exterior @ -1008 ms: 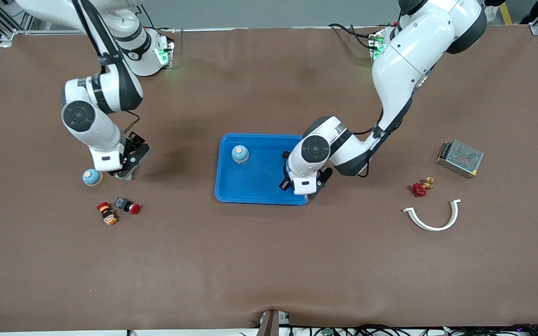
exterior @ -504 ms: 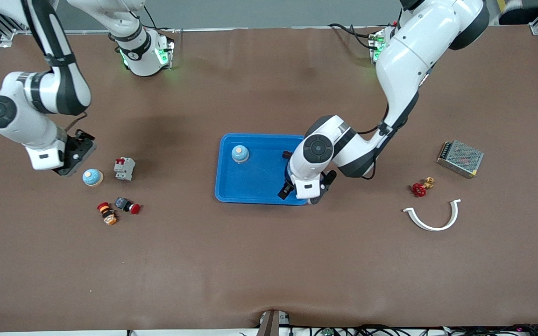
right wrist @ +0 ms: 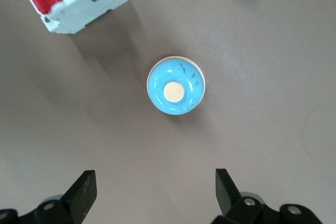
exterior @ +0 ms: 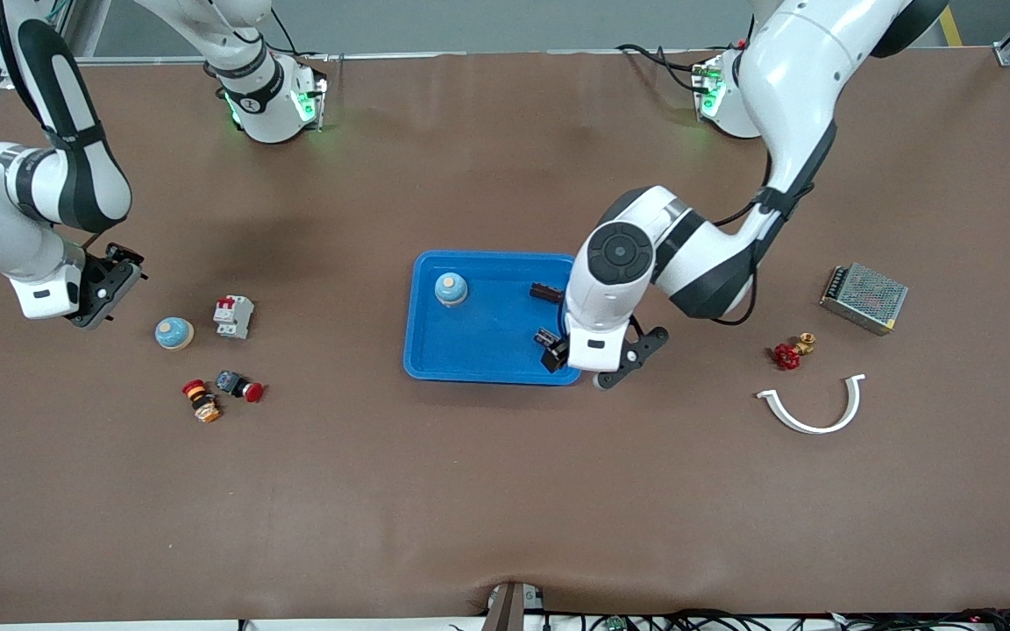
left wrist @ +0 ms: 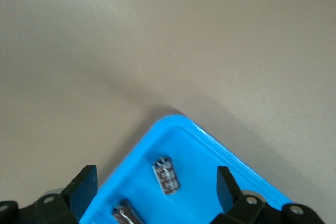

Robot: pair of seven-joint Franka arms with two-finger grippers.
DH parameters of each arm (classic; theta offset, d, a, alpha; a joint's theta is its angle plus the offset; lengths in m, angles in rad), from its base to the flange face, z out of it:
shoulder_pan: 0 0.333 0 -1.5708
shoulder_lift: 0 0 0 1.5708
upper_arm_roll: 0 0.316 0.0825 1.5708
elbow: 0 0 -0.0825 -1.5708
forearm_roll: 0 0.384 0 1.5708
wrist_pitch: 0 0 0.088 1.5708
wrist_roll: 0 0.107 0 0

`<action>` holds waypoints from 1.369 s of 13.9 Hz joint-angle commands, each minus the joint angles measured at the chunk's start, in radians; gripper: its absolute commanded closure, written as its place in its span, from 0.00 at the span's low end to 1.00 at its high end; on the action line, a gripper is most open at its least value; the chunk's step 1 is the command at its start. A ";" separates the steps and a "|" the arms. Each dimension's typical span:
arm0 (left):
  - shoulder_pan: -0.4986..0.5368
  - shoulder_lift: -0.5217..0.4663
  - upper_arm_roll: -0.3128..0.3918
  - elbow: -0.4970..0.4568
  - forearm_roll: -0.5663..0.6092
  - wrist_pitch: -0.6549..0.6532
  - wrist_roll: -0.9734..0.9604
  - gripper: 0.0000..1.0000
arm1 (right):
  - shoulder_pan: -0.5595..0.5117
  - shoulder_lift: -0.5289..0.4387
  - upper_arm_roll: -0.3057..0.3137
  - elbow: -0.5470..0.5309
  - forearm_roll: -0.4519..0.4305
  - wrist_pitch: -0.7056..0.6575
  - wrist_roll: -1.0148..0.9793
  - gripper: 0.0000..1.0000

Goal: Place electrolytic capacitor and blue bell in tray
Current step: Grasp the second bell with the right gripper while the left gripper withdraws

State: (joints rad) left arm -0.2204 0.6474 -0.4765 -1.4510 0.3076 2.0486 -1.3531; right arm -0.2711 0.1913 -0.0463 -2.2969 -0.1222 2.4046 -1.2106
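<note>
The tray (exterior: 470, 350) is our landmark. Our left gripper (exterior: 588, 361), fingers spread and empty, hangs over its corner toward the left arm's end, above two capacitors (left wrist: 166, 175) lying in the tray. A blue bell (exterior: 451, 288) stands inside too. Well apart, our right gripper (exterior: 102, 294), also spread, is over the table near a second bell (right wrist: 175, 92) beside a breaker (exterior: 233, 316).

Bell (exterior: 451, 288) and capacitors (exterior: 545, 292) in tray (exterior: 479, 361)
</note>
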 commanded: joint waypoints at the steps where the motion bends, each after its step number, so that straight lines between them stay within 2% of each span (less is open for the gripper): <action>1: 0.067 -0.089 -0.001 -0.016 0.007 -0.079 0.171 0.00 | -0.013 0.025 0.022 0.016 0.099 0.002 -0.030 0.00; 11: 0.309 -0.284 -0.016 -0.009 -0.007 -0.287 0.771 0.00 | 0.021 0.183 0.029 0.151 0.108 0.017 -0.021 0.00; 13: 0.315 -0.327 -0.008 -0.009 -0.007 -0.344 0.819 0.00 | 0.029 0.209 0.031 0.148 0.119 0.071 -0.017 0.00; 17: 0.354 -0.396 -0.010 -0.008 -0.010 -0.413 0.906 0.00 | 0.050 0.235 0.029 0.146 0.145 0.094 -0.018 0.00; 19: 0.387 -0.426 -0.004 -0.009 -0.071 -0.432 0.983 0.00 | 0.055 0.250 0.029 0.142 0.145 0.126 -0.020 0.00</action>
State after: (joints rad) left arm 0.1264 0.2645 -0.4794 -1.4435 0.2893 1.6361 -0.4471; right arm -0.2225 0.4204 -0.0141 -2.1656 0.0014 2.5088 -1.2201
